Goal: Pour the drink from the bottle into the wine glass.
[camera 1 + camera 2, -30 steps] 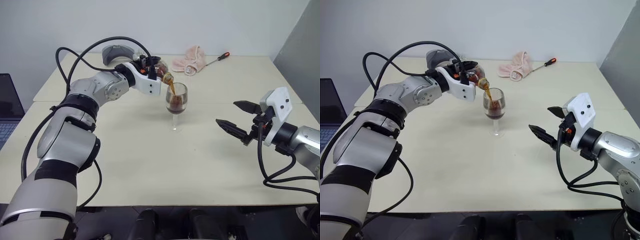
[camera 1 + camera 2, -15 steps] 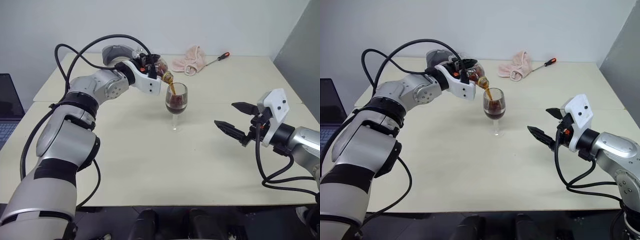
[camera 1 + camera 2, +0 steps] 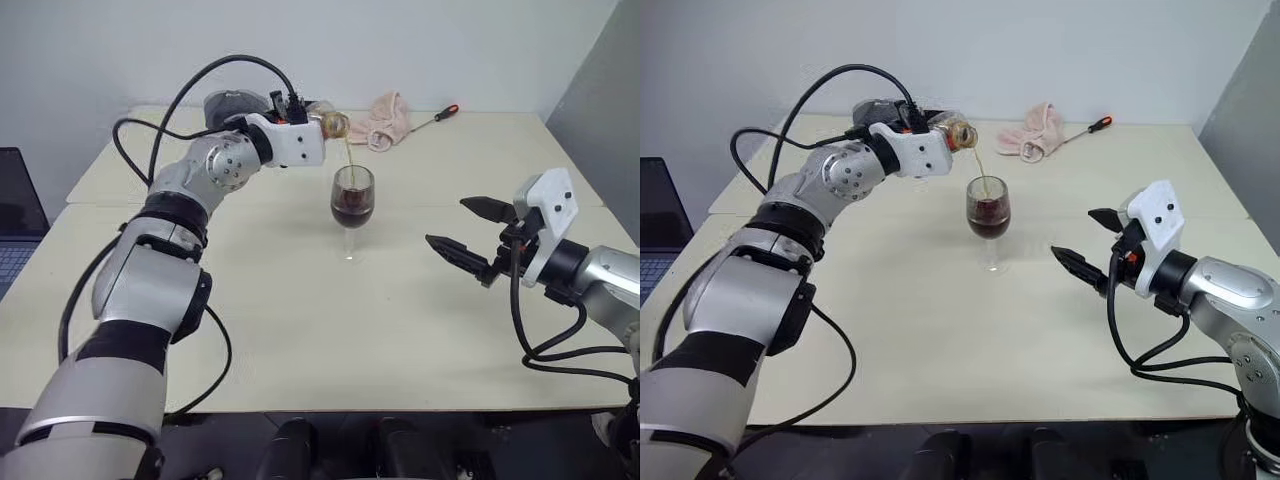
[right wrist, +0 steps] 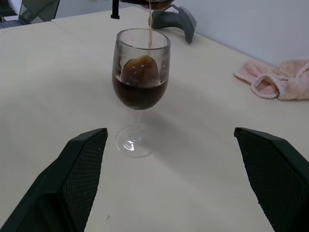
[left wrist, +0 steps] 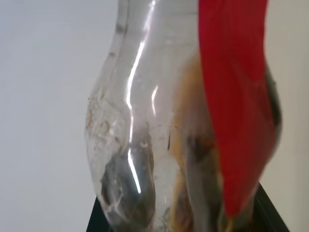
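My left gripper [image 3: 312,117] is shut on the bottle [image 3: 331,122], which lies tipped on its side above the wine glass [image 3: 353,200]. A thin stream of drink [image 4: 150,23] falls from the bottle's mouth into the bowl. The glass stands upright mid-table, with dark brown drink [image 4: 140,93] filling roughly the lower half of the bowl. In the left wrist view the clear bottle [image 5: 145,121] looks nearly empty, with its red label [image 5: 231,96] alongside. My right gripper [image 3: 448,222] hovers open to the right of the glass, level with it and apart from it.
A pink cloth [image 3: 380,118] and a red-handled screwdriver [image 3: 440,114] lie at the table's far side. A grey curved object [image 3: 235,103] sits behind my left arm. A laptop [image 3: 15,215] stands off the table's left edge.
My left wrist has rolled, tipping the bottle back toward level and lifting its mouth higher above the glass. The pour has thinned to a fine stream. The right arm has stayed put.
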{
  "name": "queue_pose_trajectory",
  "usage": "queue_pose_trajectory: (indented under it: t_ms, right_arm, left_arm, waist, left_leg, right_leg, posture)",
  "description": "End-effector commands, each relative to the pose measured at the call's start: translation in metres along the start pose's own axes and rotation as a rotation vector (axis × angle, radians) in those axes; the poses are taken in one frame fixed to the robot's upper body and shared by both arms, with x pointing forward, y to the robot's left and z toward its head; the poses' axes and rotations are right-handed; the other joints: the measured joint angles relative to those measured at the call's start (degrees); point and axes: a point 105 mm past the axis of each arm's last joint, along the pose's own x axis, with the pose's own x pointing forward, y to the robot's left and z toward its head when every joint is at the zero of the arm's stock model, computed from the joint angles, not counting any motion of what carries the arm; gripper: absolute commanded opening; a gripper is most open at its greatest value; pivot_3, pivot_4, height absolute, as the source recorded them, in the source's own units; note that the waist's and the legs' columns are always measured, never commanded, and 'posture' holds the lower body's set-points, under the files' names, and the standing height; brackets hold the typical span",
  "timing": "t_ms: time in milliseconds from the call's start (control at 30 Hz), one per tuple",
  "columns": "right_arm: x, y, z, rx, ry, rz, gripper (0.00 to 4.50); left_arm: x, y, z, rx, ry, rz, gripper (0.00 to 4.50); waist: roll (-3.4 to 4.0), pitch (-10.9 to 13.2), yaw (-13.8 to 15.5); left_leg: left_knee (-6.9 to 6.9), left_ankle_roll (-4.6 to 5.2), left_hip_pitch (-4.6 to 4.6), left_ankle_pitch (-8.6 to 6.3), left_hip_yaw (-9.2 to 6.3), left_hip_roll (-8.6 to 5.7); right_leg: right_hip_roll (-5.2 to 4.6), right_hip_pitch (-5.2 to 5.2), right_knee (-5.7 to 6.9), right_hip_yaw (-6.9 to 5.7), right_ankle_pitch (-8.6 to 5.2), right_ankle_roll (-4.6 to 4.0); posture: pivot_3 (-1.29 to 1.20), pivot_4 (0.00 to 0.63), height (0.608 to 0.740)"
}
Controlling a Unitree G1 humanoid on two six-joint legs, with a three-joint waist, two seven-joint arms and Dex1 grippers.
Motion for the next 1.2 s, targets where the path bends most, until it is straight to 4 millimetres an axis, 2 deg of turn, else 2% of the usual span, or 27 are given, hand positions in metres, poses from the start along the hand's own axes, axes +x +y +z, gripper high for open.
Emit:
queue_pose_trajectory:
  t_ms: [33,67,167,200,267,367,467,600,767,800,933,1067,1100,1200]
  right_arm:
    - [0.002,0.002,0.020,-0.022,-0.080,0.029,4.50]
    - [0.004,0.003,0.025,-0.019,-0.100,0.039,4.50]
    - [0.020,0.008,0.051,-0.009,-0.210,0.080,4.50]
    - [0.023,0.008,0.056,-0.005,-0.229,0.082,4.50]
    - [0.029,0.005,0.059,0.006,-0.236,0.064,4.50]
    - [0.041,0.016,0.069,0.007,-0.245,0.126,4.50]
    - [0.048,0.031,0.074,-0.015,-0.236,0.194,4.50]
    - [0.063,0.052,0.066,-0.026,-0.160,0.277,4.50]
    - [0.075,0.059,0.062,-0.052,-0.125,0.306,4.50]
    - [0.076,0.060,0.062,-0.060,-0.123,0.313,4.50]
    - [0.078,0.060,0.061,-0.074,-0.114,0.320,4.50]
    - [0.078,0.058,0.060,-0.077,-0.115,0.326,4.50]
    - [0.078,0.058,0.060,-0.078,-0.115,0.327,4.50]
    - [0.079,0.051,0.057,-0.081,-0.107,0.316,4.50]
  left_arm:
    - [-0.005,0.005,-0.005,-0.196,-0.012,0.049,1.08]
    - [-0.007,0.002,-0.010,-0.259,-0.003,0.060,1.08]
    - [-0.019,-0.008,-0.037,-0.675,0.044,0.154,1.08]
    - [-0.021,-0.012,-0.042,-0.762,0.047,0.168,1.08]
    - [-0.027,-0.013,-0.051,-0.941,0.047,0.231,1.08]
    - [-0.052,-0.028,-0.085,-1.176,0.138,0.376,1.07]
    - [-0.066,-0.040,-0.097,-1.225,0.205,0.420,1.06]
    - [-0.083,-0.058,-0.106,-1.217,0.273,0.441,1.06]
    - [-0.099,-0.073,-0.116,-1.201,0.363,0.462,1.06]
    - [-0.101,-0.076,-0.117,-1.198,0.377,0.462,1.78]
    - [-0.106,-0.080,-0.117,-1.193,0.397,0.465,3.00]
    - [-0.109,-0.074,-0.114,-1.136,0.399,0.461,4.34]
    - [-0.110,-0.072,-0.114,-1.120,0.401,0.458,4.48]
    - [-0.119,-0.064,-0.114,-1.085,0.405,0.473,4.48]
  waist:
    - [0.00,0.00,-0.08]
    - [0.00,0.00,-0.11]
    - [0.01,0.00,-0.28]
    - [0.01,0.00,-0.37]
    - [0.00,-0.01,-0.23]
    - [0.01,-0.01,-0.25]
    - [0.01,-0.01,-0.29]
    - [-0.04,-0.05,0.05]
    - [-0.10,-0.08,0.26]
    - [-0.10,-0.09,0.28]
    - [-0.10,-0.10,0.23]
    - [-0.10,-0.10,0.22]
    - [-0.10,-0.10,0.22]
    - [-0.10,-0.10,0.10]
  left_leg:
    - [0.00,0.00,0.01,0.00,-0.01,0.00]
    - [0.00,0.00,0.03,0.00,0.00,0.01]
    - [0.05,0.02,0.06,0.01,-0.01,0.02]
    - [0.05,0.02,0.05,0.01,-0.02,0.02]
    - [0.07,0.02,0.04,0.02,-0.09,0.04]
    - [0.07,0.02,0.02,0.02,-0.10,0.03]
    - [0.07,0.02,0.04,0.02,-0.09,0.04]
    - [0.07,0.01,0.03,0.02,-0.15,0.04]
    - [0.08,0.01,0.05,0.02,-0.16,0.02]
    - [0.08,0.01,0.05,0.02,-0.16,0.01]
    - [0.07,0.01,0.07,0.02,-0.15,0.02]
    - [0.05,0.01,0.08,0.02,-0.16,0.03]
    - [0.05,0.01,0.08,0.02,-0.16,0.03]
    - [0.03,0.01,0.08,0.02,-0.15,0.02]
  right_leg:
    - [0.00,0.00,0.02,0.00,0.00,0.00]
    - [0.00,0.00,0.04,0.00,0.00,0.00]
    - [0.01,0.00,0.10,0.01,0.01,-0.02]
    - [0.01,-0.02,0.11,-0.01,0.01,-0.02]
    - [0.01,-0.01,0.11,-0.06,0.01,-0.02]
    - [0.01,-0.01,0.04,-0.04,0.01,-0.02]
    - [0.01,-0.03,0.04,0.01,0.01,-0.02]
    - [0.01,-0.04,0.06,-0.04,0.02,-0.03]
    - [0.01,-0.02,0.06,-0.05,0.06,-0.09]
    - [0.01,-0.02,0.05,-0.04,0.07,-0.08]
    - [0.00,-0.02,0.04,-0.03,0.07,-0.07]
    - [0.01,-0.03,0.05,-0.04,0.08,-0.08]
    - [0.01,-0.03,0.05,-0.04,0.08,-0.08]
    - [0.01,-0.03,0.04,-0.03,0.08,-0.08]
  posture:
    - [0.00,0.150,0.740]
    - [0.00,0.150,0.740]
    - [0.00,0.150,0.740]
    - [0.00,0.150,0.740]
    - [0.00,0.150,0.740]
    - [0.00,0.150,0.740]
    - [0.00,0.150,0.740]
    - [0.00,0.150,0.740]
    - [0.00,0.150,0.740]
    - [0.00,0.150,0.740]
    - [0.00,0.150,0.740]
    - [0.00,0.150,0.740]
    - [0.00,0.150,0.740]
    - [0.00,0.150,0.740]
